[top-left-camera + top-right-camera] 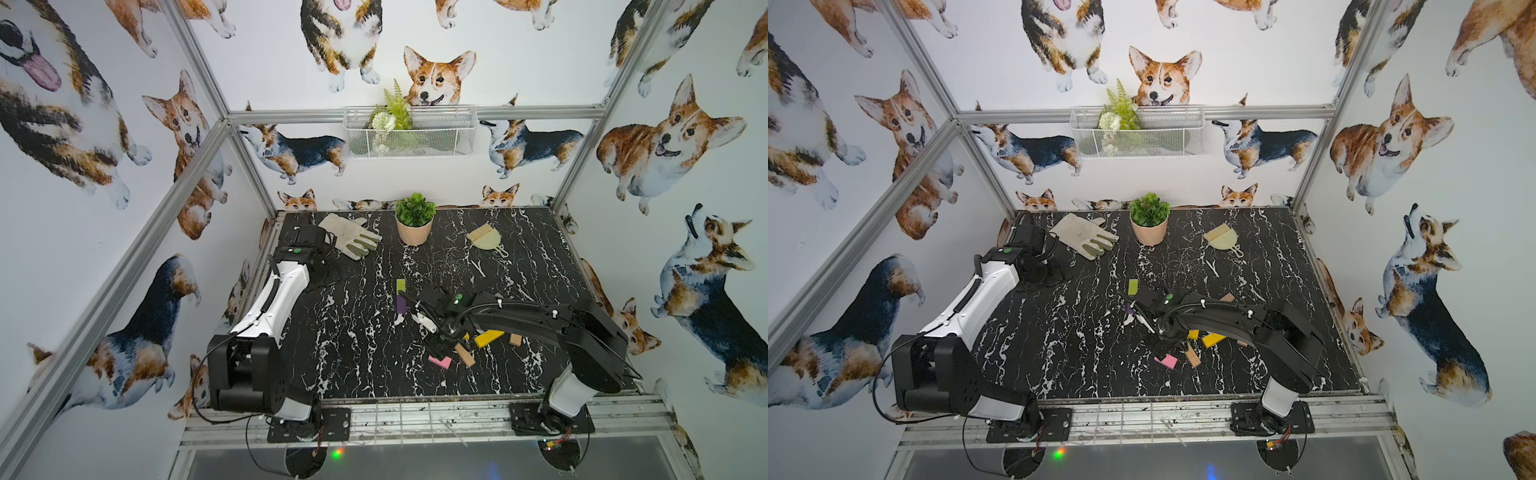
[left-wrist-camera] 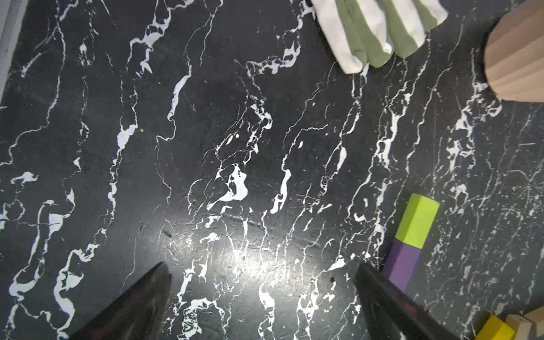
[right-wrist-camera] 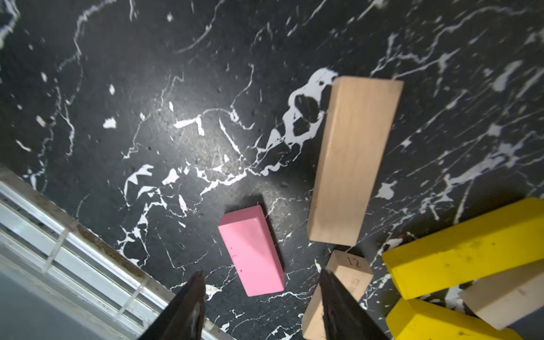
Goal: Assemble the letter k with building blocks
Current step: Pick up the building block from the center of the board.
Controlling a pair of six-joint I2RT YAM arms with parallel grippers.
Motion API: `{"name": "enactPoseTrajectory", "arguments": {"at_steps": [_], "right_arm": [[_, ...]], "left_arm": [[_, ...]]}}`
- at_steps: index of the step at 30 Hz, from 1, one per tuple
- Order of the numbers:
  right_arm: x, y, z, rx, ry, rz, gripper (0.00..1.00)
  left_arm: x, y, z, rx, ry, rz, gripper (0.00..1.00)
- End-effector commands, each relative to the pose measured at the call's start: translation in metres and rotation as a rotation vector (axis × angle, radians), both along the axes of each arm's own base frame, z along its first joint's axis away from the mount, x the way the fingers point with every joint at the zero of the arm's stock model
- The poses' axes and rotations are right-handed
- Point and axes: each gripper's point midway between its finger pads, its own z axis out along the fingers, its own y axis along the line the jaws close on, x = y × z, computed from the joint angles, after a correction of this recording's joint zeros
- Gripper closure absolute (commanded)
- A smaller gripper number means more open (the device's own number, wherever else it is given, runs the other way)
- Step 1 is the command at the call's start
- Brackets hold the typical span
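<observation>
Jaws of the right tool point(image 3: 261, 272) stand apart, holding nothing. The pink block point(image 3: 251, 250) lies on the bench point(image 3: 147, 88) just in front of them. It looks light, hard and smooth, so pinch its long sides. The left tool point(image 2: 262, 263) is spread wide, empty too.

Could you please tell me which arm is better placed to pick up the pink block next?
Right, probably. The right gripper is open with the pink block just beyond its fingertips, while the left gripper, also open, faces bare table far from it.
</observation>
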Motion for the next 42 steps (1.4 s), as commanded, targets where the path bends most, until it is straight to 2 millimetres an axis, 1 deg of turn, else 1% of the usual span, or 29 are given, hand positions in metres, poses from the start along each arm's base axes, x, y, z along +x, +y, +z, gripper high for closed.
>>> {"name": "enactPoseTrajectory", "arguments": {"at_steps": [1,4,9,10,16,19,23,30,31,33,34,36,40,41,42], "right_arm": [[-0.008,-0.008,-0.007,-0.052,0.015,0.053,0.36],[-0.011,-0.008,-0.014,-0.064,0.020,0.062,0.36],[-0.011,-0.008,-0.024,-0.088,0.018,0.086,0.36],[-0.012,-0.007,-0.027,-0.095,0.022,0.092,0.40],[-0.011,-0.003,-0.036,-0.108,0.019,0.117,0.44],[-0.009,-0.004,-0.041,-0.135,0.018,0.121,0.46],[-0.007,-0.004,-0.043,-0.168,-0.002,0.135,0.52],[-0.002,-0.003,-0.042,-0.185,-0.033,0.123,0.74],[-0.001,-0.002,-0.040,-0.181,-0.039,0.120,0.79],[0.001,0.000,-0.037,-0.176,-0.049,0.114,0.84],[0.003,0.002,-0.033,-0.167,-0.058,0.109,0.88],[0.011,0.008,-0.021,-0.157,-0.095,0.076,0.92],[0.039,0.027,0.012,-0.148,-0.193,-0.065,0.93],[0.050,0.031,0.022,-0.156,-0.221,-0.143,0.93],[0.060,0.029,0.029,-0.177,-0.234,-0.233,0.93]], "left_arm": [[0.001,-0.002,-0.005,-0.048,-0.026,-0.026,0.00],[0.001,0.000,-0.012,-0.075,-0.039,-0.010,0.00],[0.000,0.006,-0.015,-0.080,-0.046,0.014,0.00],[0.001,0.006,-0.015,-0.085,-0.047,0.015,0.00],[0.001,0.006,-0.018,-0.086,-0.038,0.020,0.00],[0.001,0.006,-0.018,-0.090,-0.041,0.022,0.01],[0.001,0.007,-0.019,-0.090,-0.039,0.025,0.00],[0.001,0.006,-0.019,-0.093,-0.039,0.024,0.01],[0.001,0.006,-0.019,-0.093,-0.040,0.024,0.01],[0.001,0.007,-0.019,-0.093,-0.041,0.024,0.01],[0.001,0.007,-0.019,-0.091,-0.041,0.025,0.02],[0.001,0.007,-0.018,-0.089,-0.042,0.026,0.02],[0.000,0.008,-0.018,-0.089,-0.046,0.029,0.02],[0.000,0.008,-0.018,-0.087,-0.044,0.029,0.02],[0.000,0.008,-0.019,-0.086,-0.042,0.031,0.03]]}}
